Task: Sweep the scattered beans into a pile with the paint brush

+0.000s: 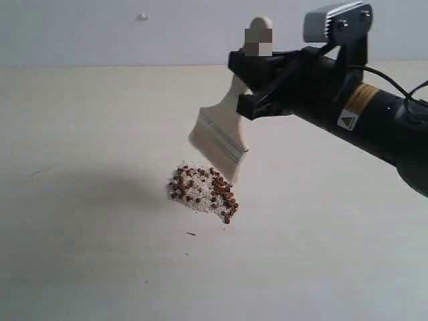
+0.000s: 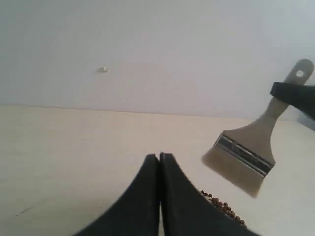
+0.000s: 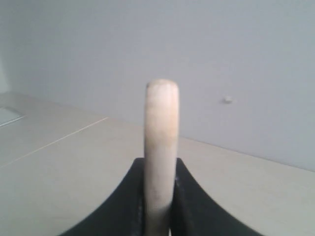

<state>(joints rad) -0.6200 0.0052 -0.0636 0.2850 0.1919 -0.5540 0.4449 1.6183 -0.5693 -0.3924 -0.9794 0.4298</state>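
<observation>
The left of the pale counter [image 1: 80, 200] lay bare except for a faint scratch [image 1: 37, 172], with a plain wall [image 1: 100, 33] behind it carrying one small speck [image 1: 142, 17]. The left gripper [image 2: 159, 162] did not show in the exterior view; its own wrist view showed its two black jaws pressed together with nothing between them, well above the counter and facing the pile. Near the middle of the counter the beans [image 1: 204, 189] sat gathered in one compact heap, reddish-brown and mixed with whitish crumbs [image 1: 194, 204], and a tiny dark fleck [image 1: 191, 233] lay just in front of it. Above the heap's right edge hung the brush [image 1: 222, 139], tilted, with the bristles pointing down toward the beans and the handle rising up and to the right. In the left wrist view the bristle tips looked clear of the counter and just beside the beans, though contact could not be ruled out from the exterior view. The right gripper [image 1: 242, 83] was clamped on the cream handle above the silver ferrule, and the right wrist view showed the handle end standing upright between the two jaws. Behind it the black right arm [image 1: 374, 120] ran off to the right edge, with a grey camera [image 1: 334, 23] mounted on top.
</observation>
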